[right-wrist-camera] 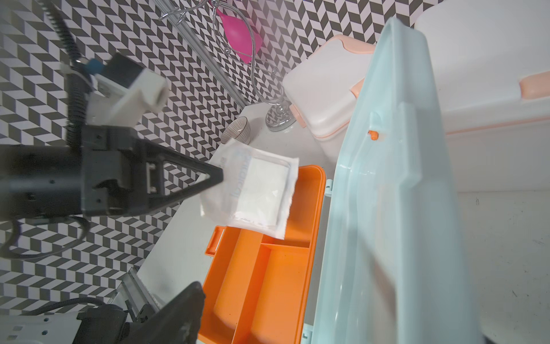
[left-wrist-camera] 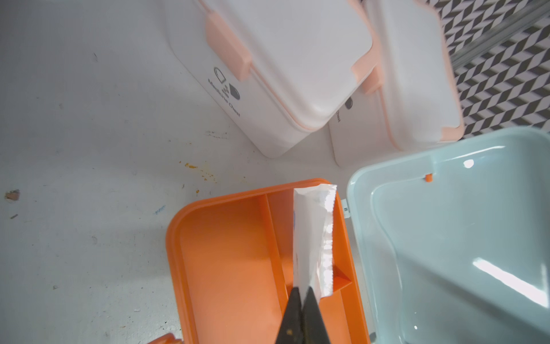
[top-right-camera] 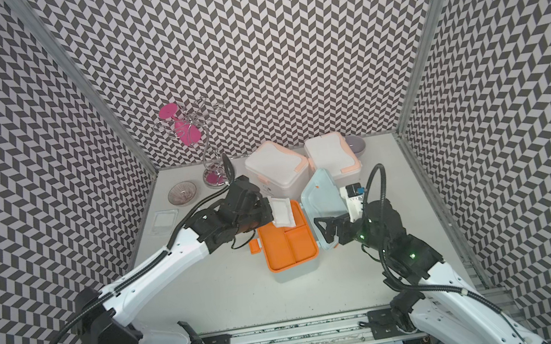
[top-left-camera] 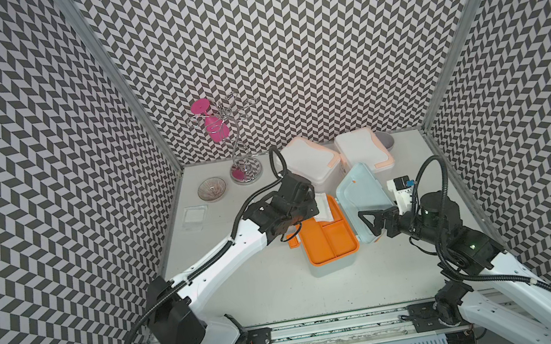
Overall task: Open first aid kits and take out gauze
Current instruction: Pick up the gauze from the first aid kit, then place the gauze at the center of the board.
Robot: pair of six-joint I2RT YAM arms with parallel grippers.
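Left jaws pinch one gauze [right-wrist-camera: 256,190] corner, the pad hanging just over the open blue kit [top-left-camera: 334,246], mid-tabletop; right jaws gape empty by its raised lid [top-left-camera: 364,196]. I'd lift it well clear before swinging toward the spare pad [top-left-camera: 194,215] at the left edge

One white first aid kit [left-wrist-camera: 282,74] reads "Medicine Chest" (beneath pill icons [left-wrist-camera: 227,85]).
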